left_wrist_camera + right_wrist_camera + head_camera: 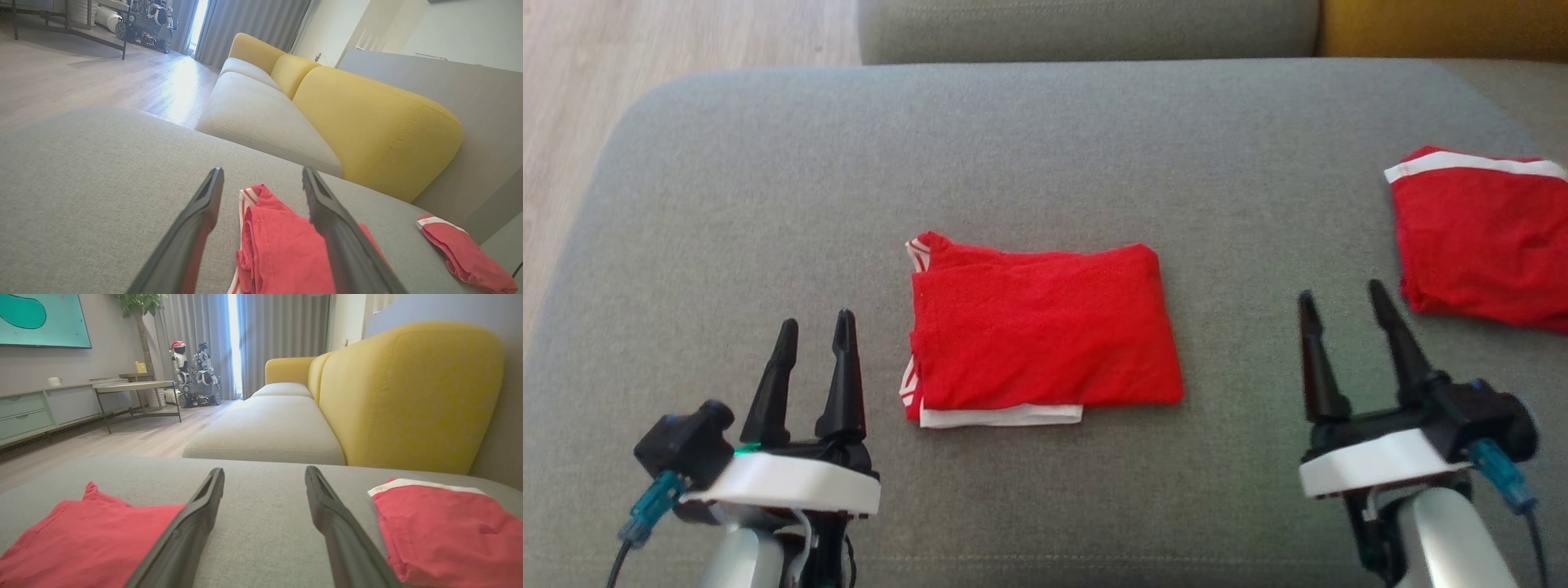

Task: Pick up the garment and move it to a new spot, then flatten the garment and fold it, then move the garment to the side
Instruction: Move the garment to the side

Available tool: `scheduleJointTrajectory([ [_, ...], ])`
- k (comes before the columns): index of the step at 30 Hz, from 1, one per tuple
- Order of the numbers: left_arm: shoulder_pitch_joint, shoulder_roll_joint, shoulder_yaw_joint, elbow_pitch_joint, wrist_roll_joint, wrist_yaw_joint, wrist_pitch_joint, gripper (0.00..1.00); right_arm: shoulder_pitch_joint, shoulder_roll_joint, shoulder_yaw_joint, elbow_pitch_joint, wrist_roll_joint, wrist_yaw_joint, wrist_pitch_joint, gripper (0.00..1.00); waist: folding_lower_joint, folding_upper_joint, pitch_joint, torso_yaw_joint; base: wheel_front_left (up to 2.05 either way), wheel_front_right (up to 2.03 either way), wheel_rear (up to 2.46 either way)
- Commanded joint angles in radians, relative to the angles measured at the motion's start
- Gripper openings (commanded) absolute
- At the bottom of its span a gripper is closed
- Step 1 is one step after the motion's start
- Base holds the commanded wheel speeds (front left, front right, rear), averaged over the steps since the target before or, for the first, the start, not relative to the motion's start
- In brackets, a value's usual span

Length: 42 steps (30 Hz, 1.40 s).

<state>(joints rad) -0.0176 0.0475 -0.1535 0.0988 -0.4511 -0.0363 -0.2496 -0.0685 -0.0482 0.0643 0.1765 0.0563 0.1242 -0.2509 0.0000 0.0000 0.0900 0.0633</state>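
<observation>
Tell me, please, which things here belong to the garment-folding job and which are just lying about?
Job in hand:
- folded red cloth garment with white trim, mid-cushion
- broad grey fabric cushion under it
- left pincer and right pincer, both open and empty

Lying about:
- second red garment with a white band, at the cushion's right edge, probably
- yellow upholstered sofa back
- small wheeled robot by the curtains

No text, label or number can be read anywhere.

The left tool [817, 320] hovers at the head view's lower left, jaws apart and pointing forward, empty. The right tool [1341, 291] is likewise spread and empty at the lower right.
</observation>
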Motion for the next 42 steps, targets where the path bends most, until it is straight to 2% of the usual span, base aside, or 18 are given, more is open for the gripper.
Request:
scheduleJointTrajectory([
  [1,-0.037,0.003,0.023,-0.038,0.002,-0.001,-0.012,1.00,-0.028,-0.002,0.032,-0.024,0.013,0.007,-0.005,1.00,0.0000,0.0000,0.010,0.006,0.00,0.00,0.00],
  [7,-0.063,0.003,0.013,-0.033,0.003,-0.007,-0.012,1.00,-0.093,-0.002,0.128,0.065,0.146,0.007,0.054,1.00,0.0000,0.0000,0.064,0.039,0.00,0.00,0.00],
  [12,-0.082,0.003,0.011,-0.027,0.006,-0.015,-0.012,1.00,-0.172,-0.002,0.170,0.193,0.227,0.007,0.092,1.00,0.0000,0.0000,0.096,0.071,0.00,0.00,0.00],
  [24,-0.102,0.003,0.004,-0.015,0.005,-0.021,-0.012,1.00,-0.314,-0.002,0.273,0.507,0.336,0.007,0.083,1.00,0.0000,0.0000,0.114,0.132,0.00,0.00,0.00],
  [25,-0.101,0.003,0.004,-0.014,0.005,-0.021,-0.012,1.00,-0.323,-0.002,0.285,0.523,0.338,0.007,0.076,0.47,0.0000,0.0000,0.113,0.133,0.00,0.00,0.00],
  [26,-0.101,0.003,0.004,-0.014,0.005,-0.020,-0.012,1.00,-0.333,-0.002,0.293,0.541,0.328,0.007,0.065,0.00,0.0000,0.0000,0.112,0.133,0.00,0.00,0.00],
  [33,-0.090,0.003,0.011,-0.018,0.005,-0.013,-0.012,1.00,-0.392,-0.002,0.271,0.618,0.195,0.007,0.007,0.00,0.0000,0.0000,0.093,0.107,0.00,0.00,0.00],
  [37,-0.085,0.003,0.017,-0.031,0.007,-0.014,-0.012,1.00,-0.424,-0.019,0.232,0.596,0.088,0.007,-0.005,0.00,0.0000,0.0000,0.086,0.062,0.00,0.00,0.00],
  [42,-0.091,0.003,0.017,-0.045,0.013,-0.018,-0.012,1.00,-0.458,-0.063,0.231,0.542,0.016,0.007,-0.004,0.00,0.0000,0.0000,0.095,0.001,0.00,0.00,0.00],
])
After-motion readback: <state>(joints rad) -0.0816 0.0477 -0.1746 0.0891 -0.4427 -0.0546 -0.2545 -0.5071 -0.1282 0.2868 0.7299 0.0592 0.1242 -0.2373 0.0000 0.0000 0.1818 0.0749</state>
